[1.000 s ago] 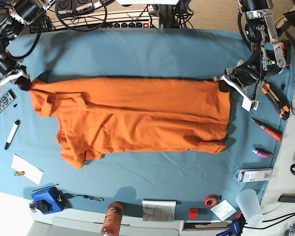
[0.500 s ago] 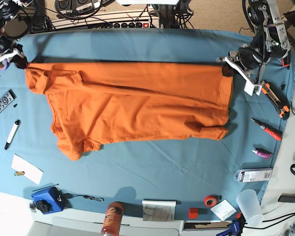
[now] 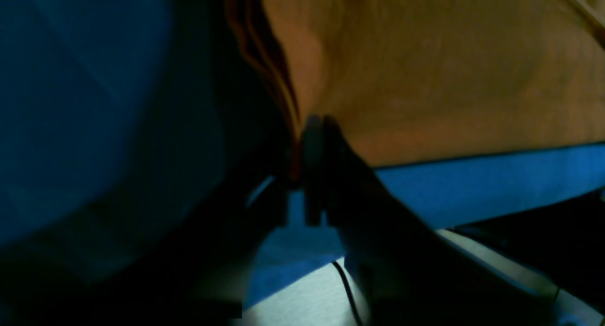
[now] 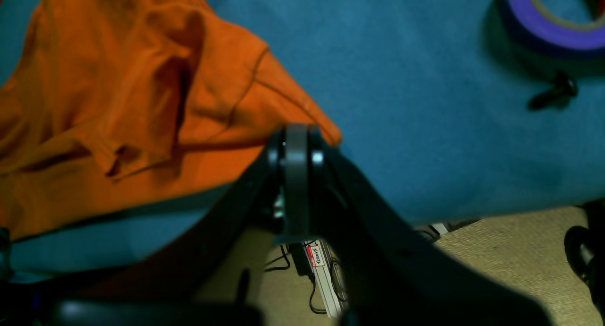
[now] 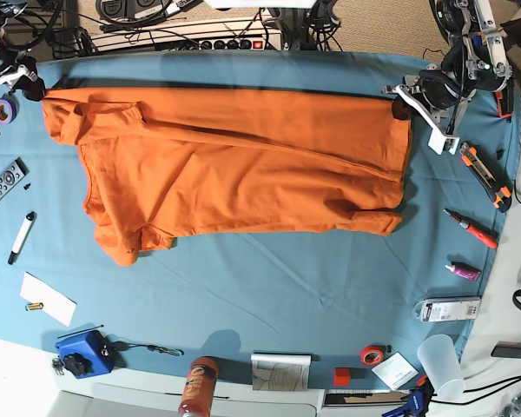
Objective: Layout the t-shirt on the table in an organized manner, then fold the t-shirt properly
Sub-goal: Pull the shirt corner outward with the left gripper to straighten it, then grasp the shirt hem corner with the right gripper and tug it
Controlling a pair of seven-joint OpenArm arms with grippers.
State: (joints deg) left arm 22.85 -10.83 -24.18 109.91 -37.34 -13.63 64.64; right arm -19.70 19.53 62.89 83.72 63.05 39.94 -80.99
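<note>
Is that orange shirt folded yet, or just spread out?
Spread out, not neatly folded. The shirt lies stretched lengthwise across the blue table, bunched over itself in several places.

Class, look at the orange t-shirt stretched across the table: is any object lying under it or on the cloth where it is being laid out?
Nothing visible does. The t-shirt lies on bare table cloth. The purple tape roll, remote and marker sit beside its sleeve end, apart from it; the tools lie past its other end.
</note>
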